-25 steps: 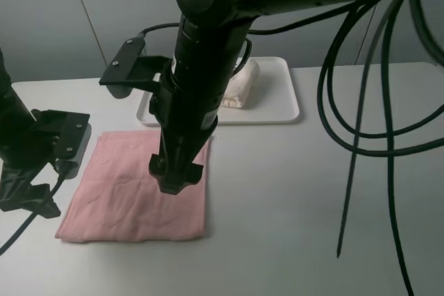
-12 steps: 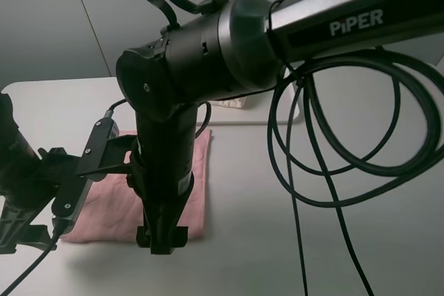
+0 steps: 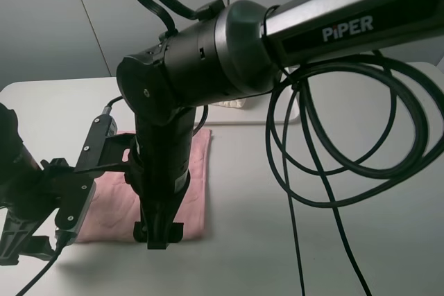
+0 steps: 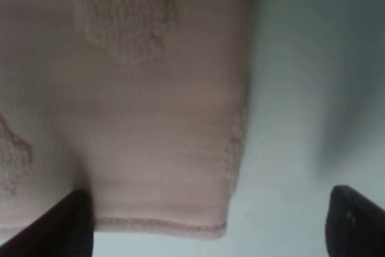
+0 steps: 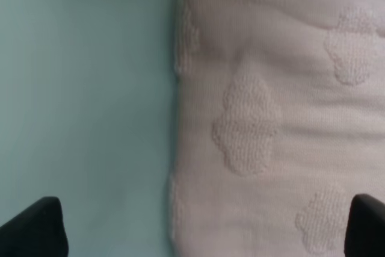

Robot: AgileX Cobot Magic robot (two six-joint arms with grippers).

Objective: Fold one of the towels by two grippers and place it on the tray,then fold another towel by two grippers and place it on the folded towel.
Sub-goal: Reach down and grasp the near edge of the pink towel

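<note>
Exterior high view: your pale pink square terry towel [image 3: 199, 178] lies flat on the white table [image 3: 402, 254] toward its near left corner, mostly hidden from you by the black right arm [image 3: 187, 81] reaching across the middle. That arm's right gripper [image 3: 158, 235] points down at the towel's near edge. On the right wrist view its fingertips [image 5: 33, 227] stand wide apart, one towel edge running between them, nothing pinched. Your left gripper [image 4: 207, 230] is spread too: the left wrist view shows a towel corner between the tips, one tip over cloth, the other over bare table, no grip. The flat white rectangular plastic tray [image 3: 253, 114] sits toward the table's far edge, apart from the pink towel. You get only a sliver of the cream-white terry towel [image 3: 229, 104] on it, since the arm covers the rest.
</note>
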